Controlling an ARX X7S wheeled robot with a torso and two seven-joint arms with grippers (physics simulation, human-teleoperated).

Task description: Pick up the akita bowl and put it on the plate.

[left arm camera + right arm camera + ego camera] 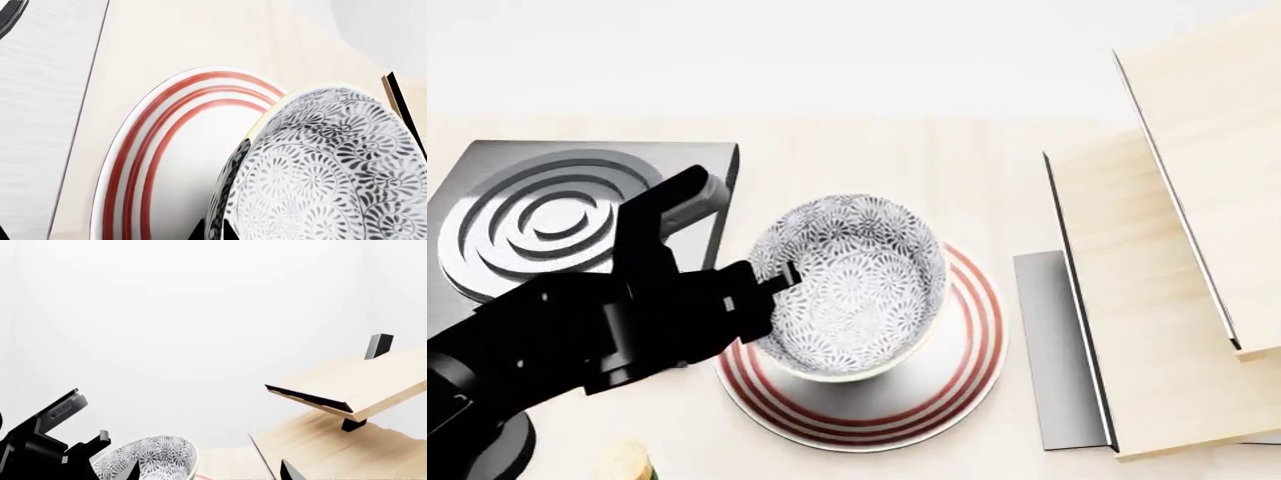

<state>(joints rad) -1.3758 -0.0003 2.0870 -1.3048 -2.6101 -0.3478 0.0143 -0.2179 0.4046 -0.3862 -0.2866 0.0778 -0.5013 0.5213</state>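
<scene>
A pale wooden counter (988, 150) is seen in the head view, with a grey stove burner (547, 215) at the upper left and wooden shelves (1174, 250) at the right. The akita bowl (851, 285) is tilted over the plate (968, 385) in the middle, its left rim pinched by the left hand (777, 282). Only two dark tips of the right hand (207, 472) are shown, spread apart.
</scene>
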